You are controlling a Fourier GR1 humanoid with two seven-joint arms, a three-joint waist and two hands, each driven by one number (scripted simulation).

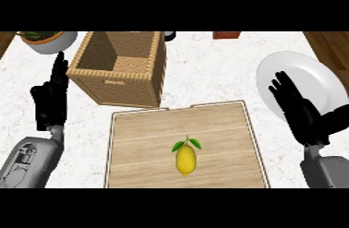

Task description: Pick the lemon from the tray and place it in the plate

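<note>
We see a white marbled surface (pixel 204 70) filling the view. On its near half lies a wooden tray (pixel 143 130), rectangular with a raised rim. Behind the tray's left corner stands an open wicker basket (pixel 123 86), close to the tray's far edge. A white plate (pixel 300 68) sits at the right, well apart from the basket and just beside the tray's far right corner.

We find the right hand (pixel 300 109) in front of the plate's lower part, fingers straight and spread, clasping nothing. The left hand (pixel 51 100) shows at the view's left, beside the basket, fingers upright and straight, likewise clasping nothing.

A white bowl (pixel 53 45) holding green leaves sits at the far left corner.

The lemon (pixel 185 161) lies on the tray, midway across, toward its near edge, green leaves at its far end, apart from both hands.
</note>
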